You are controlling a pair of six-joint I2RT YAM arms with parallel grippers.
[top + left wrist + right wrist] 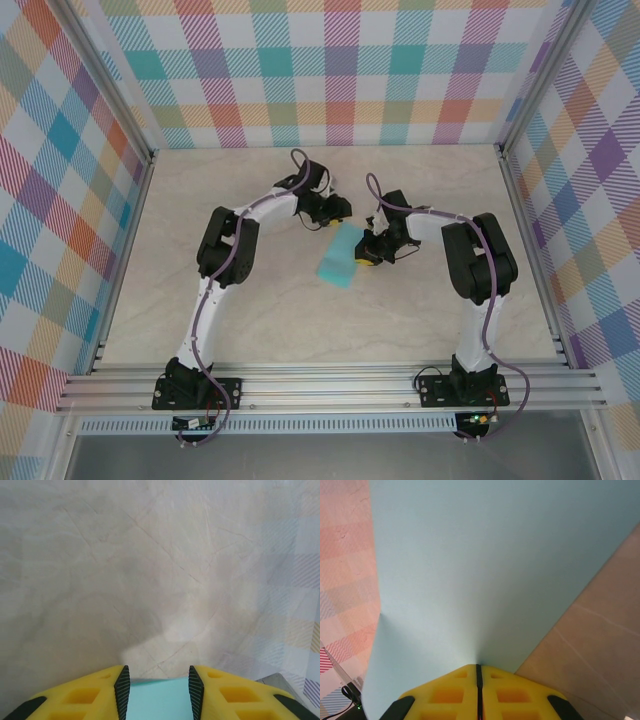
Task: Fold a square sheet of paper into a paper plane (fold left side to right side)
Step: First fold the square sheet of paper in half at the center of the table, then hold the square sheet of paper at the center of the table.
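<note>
Over plaid-walled marbled table (300, 330), right end effector (478, 667) pinches paper (470, 570), left end effector (157, 685) released

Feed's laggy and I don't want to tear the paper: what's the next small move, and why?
Probably close the left gripper on the turquoise sheet. Its jaws stand apart with the sheet's edge showing between them, ungripped, while the right gripper pinches the sheet with jaws shut. A second hold should steady it for the fold.
</note>
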